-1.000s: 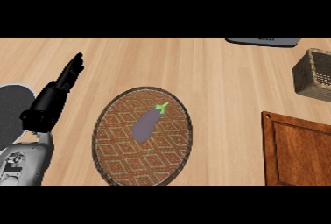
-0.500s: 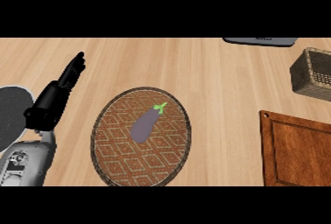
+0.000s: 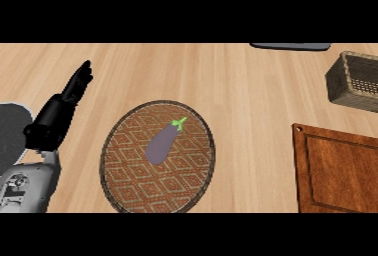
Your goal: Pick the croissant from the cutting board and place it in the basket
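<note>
Head view: The robot's left hand (image 3: 59, 110) is resting at the left side of the counter (image 3: 221, 75), its fingers straight and pointing up the frame, holding nothing. The right hand is not showing anywhere in this view. A wooden cutting board (image 3: 336, 170) is lying at the lower right, cut off by the frame's edge. No croissant is appearing on the part of it that shows, and whether one is sitting on the hidden part cannot be told. The wicker basket (image 3: 354, 82) is standing at the upper right, beyond the board and apart from it. An oval woven mat (image 3: 133, 185) is taking up the centre, and a purple eggplant (image 3: 162, 144) is lying on it with its green stem toward the upper right. A dark flat object (image 3: 291, 46) is poking in at the top edge, too cut off to name, and a grey round shape (image 3: 9, 135) is showing at the left edge.

The task appears to be at its opening, with the pick not yet begun and no hand near the board. The next move is likely calling for the right hand, on the board's side, to come in over the wood, find the croissant and close round it before any carry toward the basket.
</note>
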